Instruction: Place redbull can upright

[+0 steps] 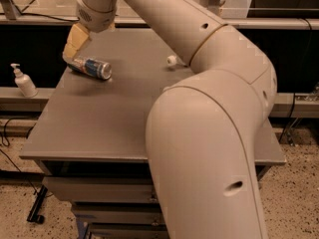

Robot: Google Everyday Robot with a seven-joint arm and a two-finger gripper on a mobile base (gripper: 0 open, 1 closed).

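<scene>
The redbull can lies on its side at the back left of the grey table, its shiny silver top pointing right and toward me. My gripper hangs from the arm just above and left of the can, its tip at the can's far left end. Whether it touches the can I cannot tell.
My large beige arm crosses the right half of the view and hides much of the table. A white bottle cap shows beside the arm. A soap pump bottle stands on a ledge to the left. Drawers sit under the table.
</scene>
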